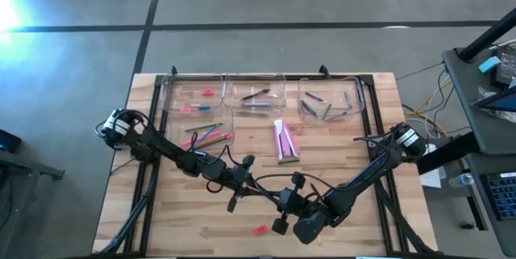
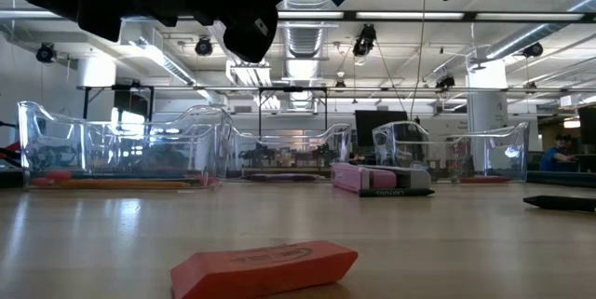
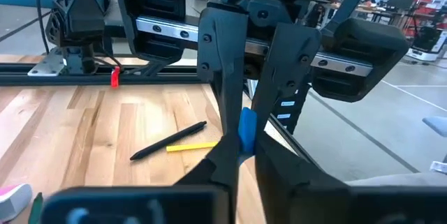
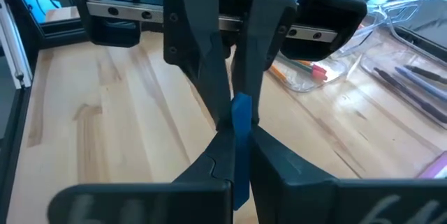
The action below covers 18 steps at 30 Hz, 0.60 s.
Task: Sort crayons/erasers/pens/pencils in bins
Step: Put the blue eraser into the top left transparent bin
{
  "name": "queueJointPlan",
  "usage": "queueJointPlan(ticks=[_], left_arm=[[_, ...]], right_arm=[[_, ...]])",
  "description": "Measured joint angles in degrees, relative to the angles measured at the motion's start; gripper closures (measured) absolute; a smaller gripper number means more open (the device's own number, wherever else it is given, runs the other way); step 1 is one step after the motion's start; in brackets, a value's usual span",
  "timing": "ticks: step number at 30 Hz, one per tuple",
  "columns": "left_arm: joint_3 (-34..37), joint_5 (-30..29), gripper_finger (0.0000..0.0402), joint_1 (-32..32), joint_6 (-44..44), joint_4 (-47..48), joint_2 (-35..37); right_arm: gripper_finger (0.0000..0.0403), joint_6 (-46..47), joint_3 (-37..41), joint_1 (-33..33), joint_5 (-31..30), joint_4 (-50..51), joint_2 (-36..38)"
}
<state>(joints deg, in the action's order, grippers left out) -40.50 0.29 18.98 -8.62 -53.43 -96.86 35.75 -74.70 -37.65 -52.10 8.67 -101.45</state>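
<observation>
While both grippers meet at lower centre over the table (image 1: 355, 130), our left gripper (image 3: 241, 137) has its jaws pinched on the blue eraser (image 3: 247, 130), and our right gripper (image 4: 239, 123) grips it too. We should release one side only once the other holds firmly, then carry it to the bins (image 1: 256, 98) at upper centre.

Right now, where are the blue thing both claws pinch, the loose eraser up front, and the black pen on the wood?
blue thing (image 4: 241, 123): right wrist view, its middle between the fingers.
eraser (image 2: 264, 266): low view, its long front face.
black pen (image 3: 167, 140): left wrist view, mid-barrel.
</observation>
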Motion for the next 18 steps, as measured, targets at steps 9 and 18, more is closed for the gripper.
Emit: queueJointPlan(ticks=[9,18], left_arm=[[0.01,0.21,0.0398,0.01,0.02,0.02,0.02],[0.04,0.57,0.0400,0.10,0.50,0.78,0.82]], right_arm=[[0.0341,-0.02,0.07,0.15,0.03,0.24,0.00],[0.0220,-0.30,0.07,0.14,-0.32,2.03,0.46]])
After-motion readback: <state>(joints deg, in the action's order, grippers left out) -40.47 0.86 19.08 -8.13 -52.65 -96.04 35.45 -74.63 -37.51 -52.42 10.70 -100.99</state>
